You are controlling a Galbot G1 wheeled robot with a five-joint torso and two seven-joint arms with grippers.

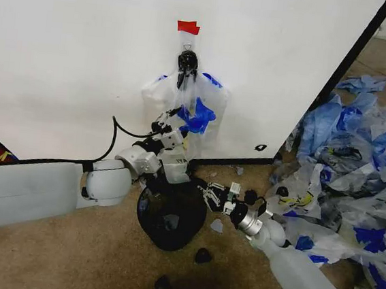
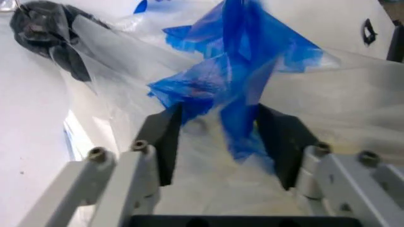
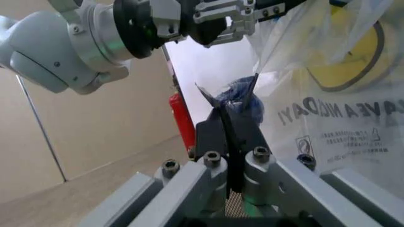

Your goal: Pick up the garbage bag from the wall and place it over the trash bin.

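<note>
Against the white wall (image 1: pixel 65 50), the garbage bag (image 1: pixel 205 128) hangs from a black hook (image 1: pixel 187 63) under red tape (image 1: pixel 188 26). The left gripper (image 2: pixel 218 137) is at the bag, fingers apart around its blue handle. On the floor just below stands the trash bin (image 1: pixel 170 214). The right gripper (image 3: pixel 232 111), beside the bin, is shut, below the bag.

A plain white wall (image 1: pixel 72 51) meets brown carpet (image 1: pixel 52 254) along a dark baseboard (image 1: pixel 246 162). Red tape (image 1: pixel 188 26) marks the wall. Loose bags (image 1: pixel 355 167) heap by the dark wall edge (image 1: pixel 348 60).
</note>
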